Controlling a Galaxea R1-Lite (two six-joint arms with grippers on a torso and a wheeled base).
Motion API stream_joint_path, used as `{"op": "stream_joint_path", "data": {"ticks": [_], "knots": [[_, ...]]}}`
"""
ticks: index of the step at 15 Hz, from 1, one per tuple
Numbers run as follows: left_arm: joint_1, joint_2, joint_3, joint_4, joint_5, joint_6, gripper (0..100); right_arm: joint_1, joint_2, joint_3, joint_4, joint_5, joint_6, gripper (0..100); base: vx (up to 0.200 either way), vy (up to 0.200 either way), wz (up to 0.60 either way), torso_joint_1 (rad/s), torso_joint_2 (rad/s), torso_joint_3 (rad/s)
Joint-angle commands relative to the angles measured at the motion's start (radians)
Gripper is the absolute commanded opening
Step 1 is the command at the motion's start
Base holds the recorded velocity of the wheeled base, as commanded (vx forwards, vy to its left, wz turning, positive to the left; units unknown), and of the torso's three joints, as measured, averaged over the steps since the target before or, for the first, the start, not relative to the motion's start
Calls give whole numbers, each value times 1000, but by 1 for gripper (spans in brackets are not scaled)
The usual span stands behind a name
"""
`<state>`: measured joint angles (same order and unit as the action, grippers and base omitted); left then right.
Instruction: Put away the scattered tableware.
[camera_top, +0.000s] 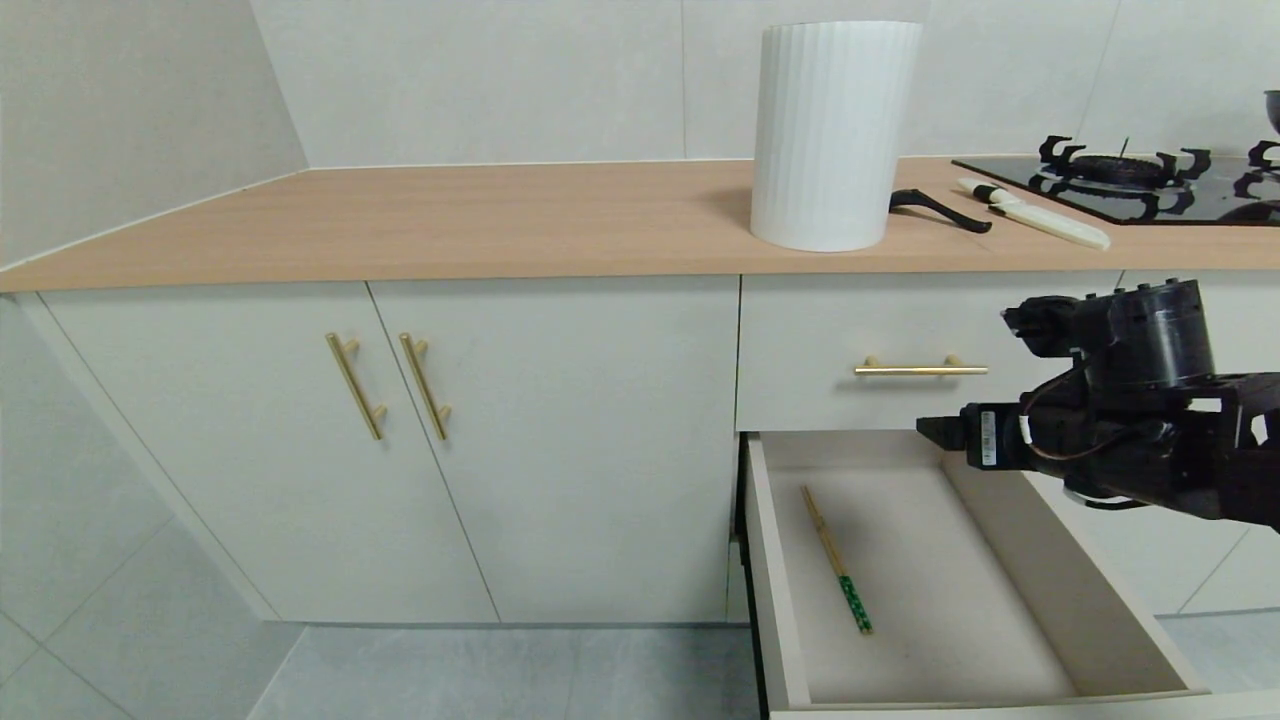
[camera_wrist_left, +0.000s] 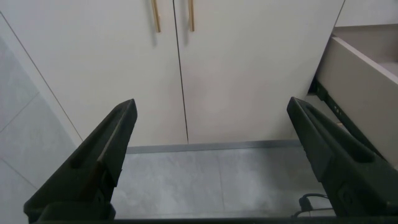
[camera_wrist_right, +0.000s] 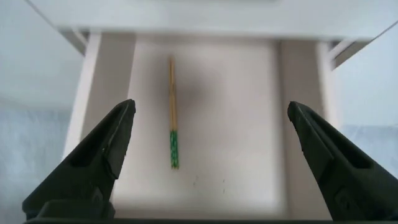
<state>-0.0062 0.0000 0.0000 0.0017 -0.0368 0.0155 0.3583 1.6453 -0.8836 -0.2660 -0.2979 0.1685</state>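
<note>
- Right gripper (camera_wrist_right: 211, 107) spread wide and empty, hanging over the open drawer (camera_top: 775, 560) at the lower right of the head view.
- Left gripper (camera_wrist_left: 211, 104) likewise spread, holding nothing, facing closed cabinet doors (camera_wrist_left: 180, 68) and floor.
- Below and to the left of the right gripper: a pair of chopsticks (camera_wrist_right: 173, 112) flat on the drawer floor, nearer its left wall in the head view, green ends toward the drawer front.
- Probably light, stiff, thin and smooth; apt to roll or part under a pinch, so best taken across both sticks near mid-length.
- On the tabletop (camera_top: 450, 220), upper right of the head view: a black-handled utensil (camera_top: 940, 208) and a white knife-like piece (camera_top: 1035, 213) beside a white ribbed canister (camera_top: 835, 135); likely rigid, better gripped at the handles.
- Head view adds those tabletop pieces and the hob (camera_top: 1120, 175); right wrist view adds the gap between the fingers and the sticks lying tight together.
</note>
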Motion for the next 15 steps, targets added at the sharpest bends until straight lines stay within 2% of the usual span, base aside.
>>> {"op": "stream_joint_path", "data": {"ticks": [1,7,10,15], "knots": [[0,2,0,0,0,0,100,-5,-41,-1,-2,0,0,100,0,0,0,0,0,0],[0,2,0,1,0,0,100,-7,-45,-1,-4,0,0,100,0,0,0,6,-26,-21],[0,2,0,0,0,0,100,-7,-44,-1,-4,0,0,100,0,0,0,79,-237,-258],[0,2,0,0,0,0,100,-7,-44,-1,-4,0,0,100,0,0,0,143,-493,-307]]}}
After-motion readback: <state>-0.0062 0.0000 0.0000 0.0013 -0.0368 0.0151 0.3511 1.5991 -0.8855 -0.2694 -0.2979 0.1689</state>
